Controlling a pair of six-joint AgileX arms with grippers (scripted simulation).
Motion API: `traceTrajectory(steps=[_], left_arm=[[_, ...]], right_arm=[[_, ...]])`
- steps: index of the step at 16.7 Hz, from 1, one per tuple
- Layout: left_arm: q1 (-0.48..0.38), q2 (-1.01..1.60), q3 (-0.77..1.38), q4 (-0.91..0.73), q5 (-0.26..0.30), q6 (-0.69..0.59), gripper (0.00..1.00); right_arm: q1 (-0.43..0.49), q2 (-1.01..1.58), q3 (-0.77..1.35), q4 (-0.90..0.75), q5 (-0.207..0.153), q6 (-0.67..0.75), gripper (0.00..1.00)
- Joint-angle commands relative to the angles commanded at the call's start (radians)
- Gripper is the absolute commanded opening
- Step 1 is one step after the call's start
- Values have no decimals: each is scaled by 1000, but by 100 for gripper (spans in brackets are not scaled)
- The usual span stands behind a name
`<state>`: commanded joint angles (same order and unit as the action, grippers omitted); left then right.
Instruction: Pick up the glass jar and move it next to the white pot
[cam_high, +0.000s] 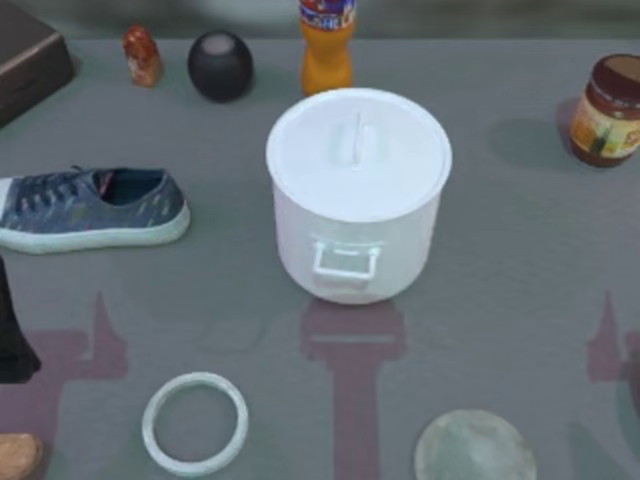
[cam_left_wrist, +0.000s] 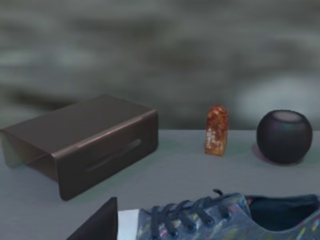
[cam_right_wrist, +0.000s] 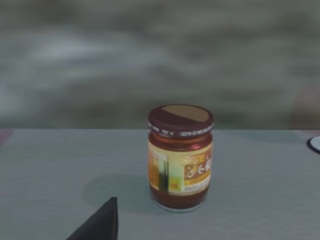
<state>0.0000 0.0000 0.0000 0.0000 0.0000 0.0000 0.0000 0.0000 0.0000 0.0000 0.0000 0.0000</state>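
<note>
The glass jar (cam_right_wrist: 180, 157) stands upright straight ahead of the right gripper, apart from it and well apart from the white pot (cam_high: 357, 190). The right arm is nearer. Finger state: cannot tell.

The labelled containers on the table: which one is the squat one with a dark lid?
The glass jar at the table's right edge: short, wide, dark red-brown lid. The orange bottle behind the white pot is tall and slim.
</note>
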Motion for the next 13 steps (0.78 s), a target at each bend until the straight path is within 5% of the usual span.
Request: traceTrajectory(steps=[6, 13], left_arm=[[0, 0, 0, 0, 0, 0, 100], [0, 0, 0, 0, 0, 0, 100]], right_arm=[[9, 91, 86, -53, -19, -23, 100], [8, 550, 561, -322, -71, -150, 100]])
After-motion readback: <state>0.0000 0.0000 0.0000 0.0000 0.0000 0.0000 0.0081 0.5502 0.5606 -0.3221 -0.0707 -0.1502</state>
